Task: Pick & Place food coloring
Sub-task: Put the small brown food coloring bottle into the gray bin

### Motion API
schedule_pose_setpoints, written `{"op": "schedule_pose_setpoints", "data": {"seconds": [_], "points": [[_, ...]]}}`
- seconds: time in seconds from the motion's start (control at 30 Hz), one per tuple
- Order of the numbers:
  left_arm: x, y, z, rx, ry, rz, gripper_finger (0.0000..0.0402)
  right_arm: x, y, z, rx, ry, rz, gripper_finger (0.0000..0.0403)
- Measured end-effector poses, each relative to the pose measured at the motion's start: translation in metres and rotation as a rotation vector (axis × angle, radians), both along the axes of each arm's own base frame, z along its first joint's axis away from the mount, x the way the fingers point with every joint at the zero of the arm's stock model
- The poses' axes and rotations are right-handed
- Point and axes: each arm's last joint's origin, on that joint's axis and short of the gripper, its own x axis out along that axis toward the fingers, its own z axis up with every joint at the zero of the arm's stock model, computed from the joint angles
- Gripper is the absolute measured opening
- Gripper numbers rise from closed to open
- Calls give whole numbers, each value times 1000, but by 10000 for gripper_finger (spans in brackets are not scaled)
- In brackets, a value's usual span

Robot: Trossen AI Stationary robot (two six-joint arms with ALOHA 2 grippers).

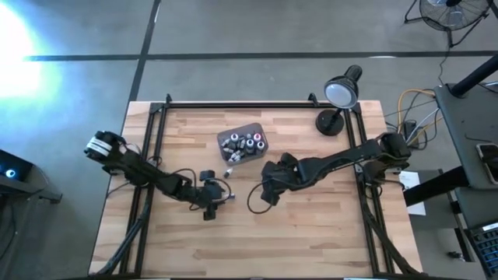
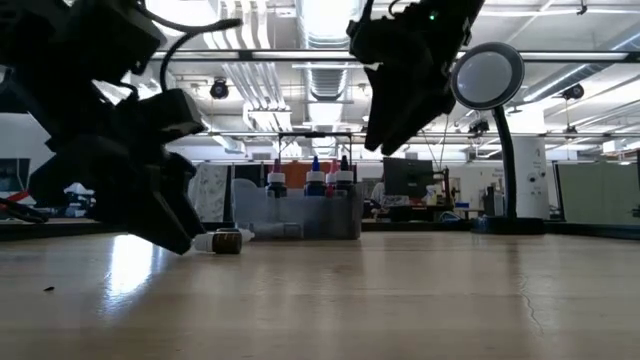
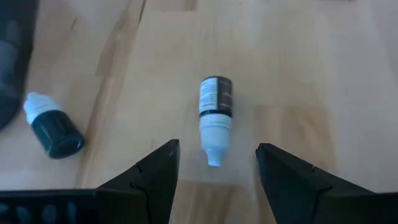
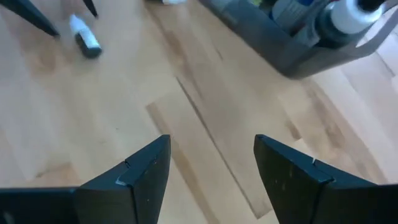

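A small food coloring bottle (image 3: 215, 115) with a dark body and a white cap lies on its side on the wooden table, cap toward my left gripper (image 3: 216, 177). That gripper is open and low over the table (image 1: 214, 196), with its fingertips short of the bottle and apart from it. A second dark bottle (image 3: 53, 129) lies on its side nearby. Several more bottles stand in a grey tub (image 1: 243, 142). My right gripper (image 4: 211, 168) is open and empty, raised above bare wood near the table's middle (image 1: 270, 189).
A desk lamp (image 1: 341, 95) stands at the table's far right corner. The tub (image 2: 300, 215) stands at the far middle. A black metal frame (image 1: 257, 103) runs along the table's edges. Bare wood lies toward the near edge.
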Motion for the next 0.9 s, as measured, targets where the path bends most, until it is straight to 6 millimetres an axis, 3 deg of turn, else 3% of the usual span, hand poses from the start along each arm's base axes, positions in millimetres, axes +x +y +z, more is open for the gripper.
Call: {"op": "schedule_pose_setpoints", "data": {"seconds": [0.2,0.4,0.67,0.8,0.9], "points": [[15,2,-4,-54,18,-37,183,-1,1,-1,-3,2,-2,224],[26,4,-5,-53,19,-29,133,-1,0,-2,-2,3,-7,224],[21,6,-4,-40,77,-33,57,-4,-1,-7,-6,21,-7,224],[12,8,4,-37,135,-42,47,-6,-1,-10,-14,33,-5,224],[7,13,21,-7,173,-27,48,-7,-2,-7,-70,15,-24,224]]}}
